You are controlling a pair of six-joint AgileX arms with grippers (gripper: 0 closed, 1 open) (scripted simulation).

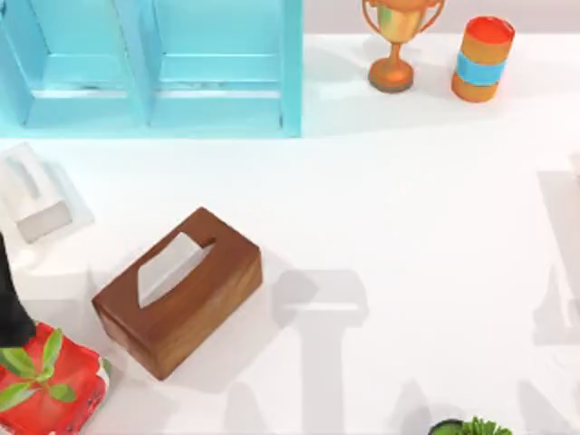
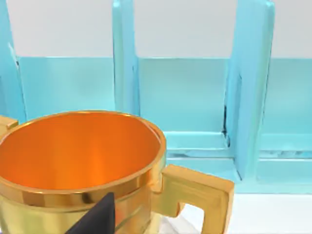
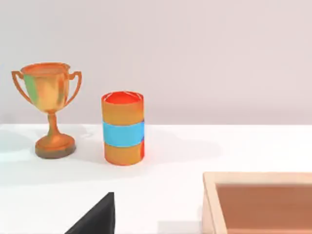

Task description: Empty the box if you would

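Note:
An open wooden box (image 3: 258, 200) with a pale rim and a brown inside lies close to my right gripper (image 3: 95, 217) in the right wrist view; the part of its floor that shows is bare. In the top view a closed brown wooden tissue box (image 1: 178, 292) with a white tissue in its slot lies left of centre. My left arm (image 1: 9, 304) stands at the left edge. Right in front of my left gripper (image 2: 95, 219) is a gold cup (image 2: 80, 161) with an orange inside and a square handle; whether it is held I cannot tell.
A cyan shelf unit (image 1: 149, 68) spans the back left. A gold trophy (image 1: 396, 41) and an orange can with a blue band (image 1: 482, 59) stand at the back right. A white object (image 1: 36, 195) lies far left, with a red plant pot (image 1: 50, 385) at the front left.

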